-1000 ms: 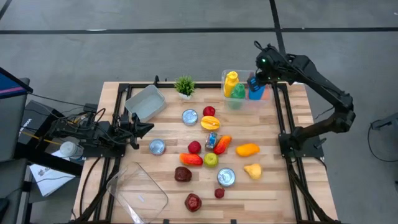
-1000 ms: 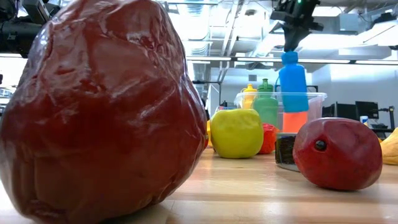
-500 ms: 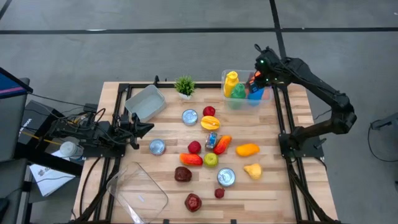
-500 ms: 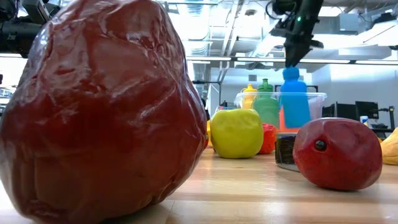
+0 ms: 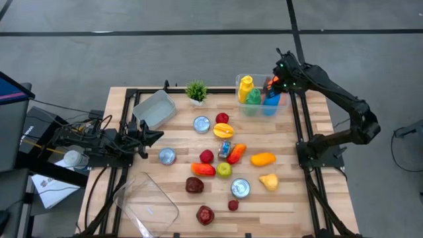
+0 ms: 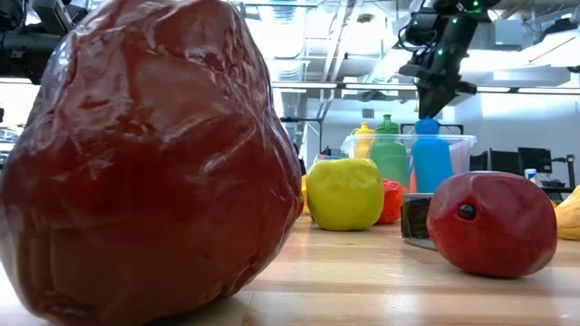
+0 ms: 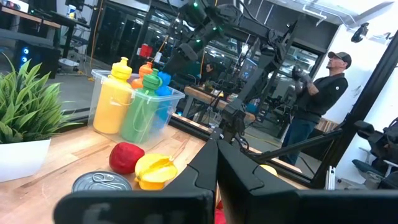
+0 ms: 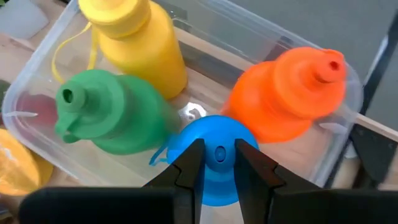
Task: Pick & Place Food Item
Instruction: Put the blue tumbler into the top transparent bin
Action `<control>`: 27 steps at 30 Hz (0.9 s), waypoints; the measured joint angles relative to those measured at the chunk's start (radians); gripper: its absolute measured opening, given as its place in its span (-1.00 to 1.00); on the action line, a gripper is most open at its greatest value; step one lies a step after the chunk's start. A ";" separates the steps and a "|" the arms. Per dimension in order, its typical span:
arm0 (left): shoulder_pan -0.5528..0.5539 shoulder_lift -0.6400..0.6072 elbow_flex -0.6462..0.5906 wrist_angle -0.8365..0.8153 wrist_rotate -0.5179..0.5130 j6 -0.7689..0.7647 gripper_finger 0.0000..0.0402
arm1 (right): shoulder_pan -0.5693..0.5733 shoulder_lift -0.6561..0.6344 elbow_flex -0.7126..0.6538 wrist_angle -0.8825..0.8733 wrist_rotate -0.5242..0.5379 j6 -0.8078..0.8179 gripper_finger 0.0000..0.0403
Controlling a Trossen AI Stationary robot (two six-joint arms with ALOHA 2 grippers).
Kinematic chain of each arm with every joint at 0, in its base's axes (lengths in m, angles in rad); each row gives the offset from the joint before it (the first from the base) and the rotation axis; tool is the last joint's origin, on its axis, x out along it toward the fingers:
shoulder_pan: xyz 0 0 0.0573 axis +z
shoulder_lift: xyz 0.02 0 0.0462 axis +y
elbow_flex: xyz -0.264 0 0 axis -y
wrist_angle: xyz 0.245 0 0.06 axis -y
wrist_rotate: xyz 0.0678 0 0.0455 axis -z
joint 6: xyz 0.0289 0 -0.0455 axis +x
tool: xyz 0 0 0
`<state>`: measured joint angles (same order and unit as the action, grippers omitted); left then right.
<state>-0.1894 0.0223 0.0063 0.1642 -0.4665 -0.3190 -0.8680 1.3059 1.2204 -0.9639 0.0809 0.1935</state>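
Note:
A blue bottle (image 5: 270,104) stands upright inside the clear bin (image 5: 246,110) at the table's far right, among a yellow bottle (image 8: 140,37), a green bottle (image 8: 109,118) and an orange bottle (image 8: 292,93). My right gripper (image 8: 218,151) is above the bin, shut on the blue bottle's top. In the low view the blue bottle (image 6: 431,161) sits low behind the bin's wall; whether its base rests on the bin's floor is hidden. My left gripper (image 5: 156,135) waits shut at the table's left edge, touching nothing. My right gripper pinches the blue bottle's small nozzle (image 8: 219,151) at its very top between its two fingers (image 8: 188,163). The fingers come from above, slanting steeply down. The bottle hangs upright below them, its body down inside the bin.
Toy fruit, vegetables and cans (image 5: 225,158) lie scattered over the table's middle. A small plant (image 5: 196,91) and a clear tub (image 5: 154,108) stand at the far left, a clear lid (image 5: 147,205) at the near left. A big red fruit (image 6: 145,163) fills the low view.
My right gripper has gone down, still shut on the blue bottle. The bottle, which hung above the bin's rim, now stands low inside the bin, still upright.

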 joint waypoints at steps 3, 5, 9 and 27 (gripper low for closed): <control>0.000 0.000 0.000 0.000 0.000 0.000 -1.00 | 0.001 -0.021 -0.039 0.042 -0.007 -0.003 -0.67; 0.000 0.000 0.000 0.000 0.000 0.000 -1.00 | 0.000 -0.033 -0.059 0.056 -0.011 -0.003 -0.67; 0.000 0.000 0.000 0.000 0.000 0.000 -1.00 | 0.001 -0.051 -0.081 0.063 -0.013 -0.011 -0.67; 0.000 0.000 0.000 0.000 0.000 0.000 -1.00 | 0.002 -0.077 -0.085 0.083 -0.013 -0.044 -0.17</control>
<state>-0.1894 0.0223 0.0063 0.1642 -0.4664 -0.3191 -0.8663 1.2293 1.1351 -0.8812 0.0681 0.1492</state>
